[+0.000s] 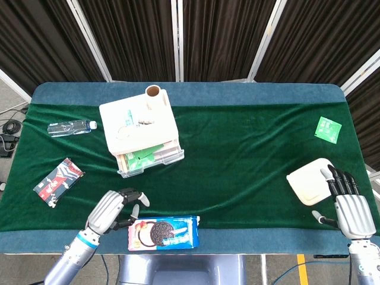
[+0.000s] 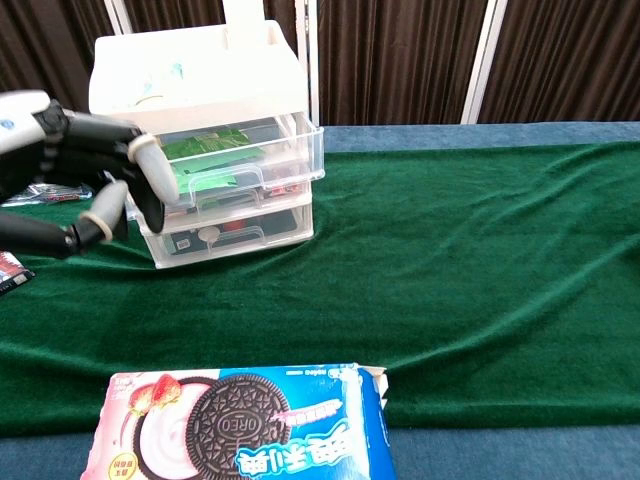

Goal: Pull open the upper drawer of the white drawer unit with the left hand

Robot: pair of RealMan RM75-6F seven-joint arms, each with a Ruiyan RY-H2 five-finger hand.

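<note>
The white drawer unit's top drawer sits pulled out on the green bench.

The bench (image 1: 249,148) holds the white drawer unit (image 1: 141,129) at back left; its upper drawer (image 2: 225,155) sticks out, with green packets inside. The cookie pack (image 1: 163,232) lies at the front edge. The left hand (image 1: 113,209) is near it, fingers loosely curled, holding nothing. The right hand (image 1: 347,199) hovers spread, well above the bench by a white dish (image 1: 307,181).

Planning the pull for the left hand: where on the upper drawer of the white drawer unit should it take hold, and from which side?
Probably the upper drawer's clear front lip, from the front, the side facing the robot. The drawer already stands slightly proud of the white drawer unit, so fingers could hook over that lip and pull along the slide. The left hand holds nothing.
</note>
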